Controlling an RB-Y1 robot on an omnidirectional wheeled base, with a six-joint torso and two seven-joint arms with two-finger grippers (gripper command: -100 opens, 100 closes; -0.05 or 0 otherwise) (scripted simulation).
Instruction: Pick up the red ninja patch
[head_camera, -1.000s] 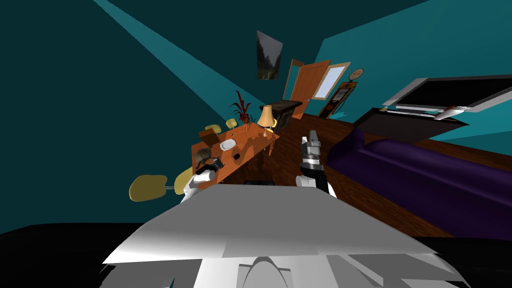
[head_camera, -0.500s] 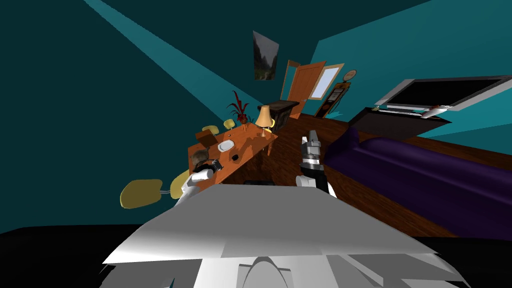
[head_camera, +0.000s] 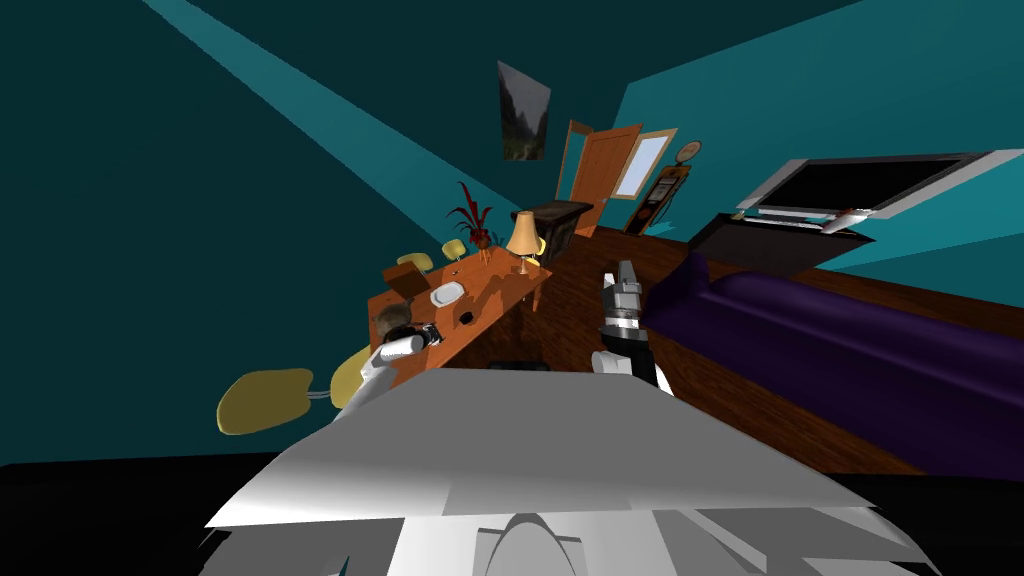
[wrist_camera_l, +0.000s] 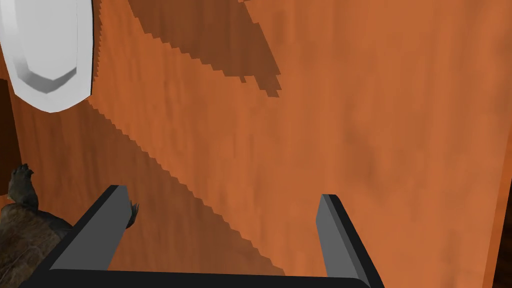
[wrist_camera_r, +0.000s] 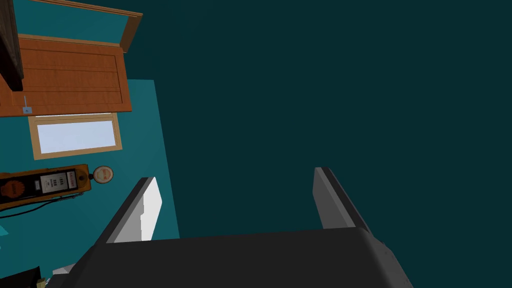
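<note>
The purple sofa (head_camera: 850, 340) is lying right of the orange wooden worktop (head_camera: 497, 286). The left gripper (wrist_camera_l: 222, 192) is hovering over the worktop, fingers standing open above bare wood, one just beside a brown turtle figure (wrist_camera_l: 22, 225). The right gripper (wrist_camera_r: 234, 174) is hanging raised between worktop and sofa, fingers likewise apart. A white dish (wrist_camera_l: 47, 55) is sitting beyond the figure. A small dark item (head_camera: 466, 318), apparently the patch, is lying on the worktop near the dish, apart from the left gripper.

Cropped and unclear
A white oval dish (wrist_camera_l: 47, 55) and a brown turtle figure (wrist_camera_l: 20, 225), partly behind the left gripper (wrist_camera_l: 223, 197), run off the edge; a small dark object (head_camera: 466, 318) is unidentifiable.
</note>
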